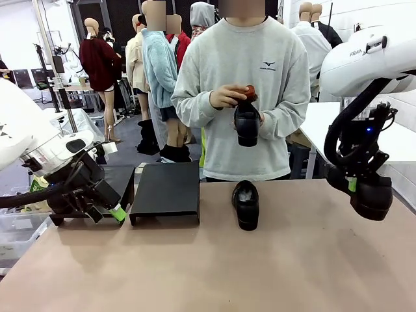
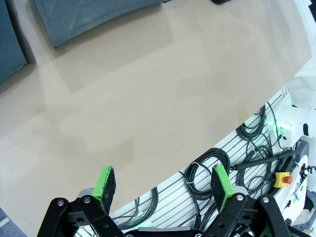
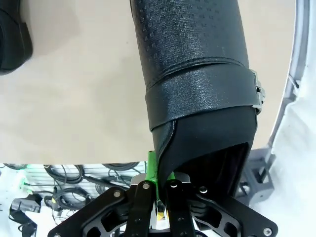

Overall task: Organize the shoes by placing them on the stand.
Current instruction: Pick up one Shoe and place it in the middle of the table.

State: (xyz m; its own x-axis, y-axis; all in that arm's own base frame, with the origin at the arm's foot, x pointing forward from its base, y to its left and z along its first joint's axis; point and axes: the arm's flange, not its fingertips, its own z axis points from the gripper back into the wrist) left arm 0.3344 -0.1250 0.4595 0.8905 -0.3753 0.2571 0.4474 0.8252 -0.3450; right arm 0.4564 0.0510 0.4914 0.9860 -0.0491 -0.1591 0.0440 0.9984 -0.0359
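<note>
The first shoe (image 1: 246, 205), glossy black, sits upright mid-table (image 1: 195, 266), toe towards the robot, just right of the black stand (image 1: 166, 188). The second shoe (image 1: 247, 123) hangs toe-down in a person's hands (image 1: 227, 97). The third shoe (image 3: 197, 74), grained with a buckled strap, is pinched at its collar by the right gripper (image 3: 159, 173).

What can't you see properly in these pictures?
- Front view: the shoe hanging from the right jaws blends with the black wrist.
- Right wrist view: the top edge cuts off that shoe's far end, the left edge a dark shape.
- Front view: the red thing in the person's hand is too small to tell.
- Left wrist view: the top edge cuts off the stand.
</note>
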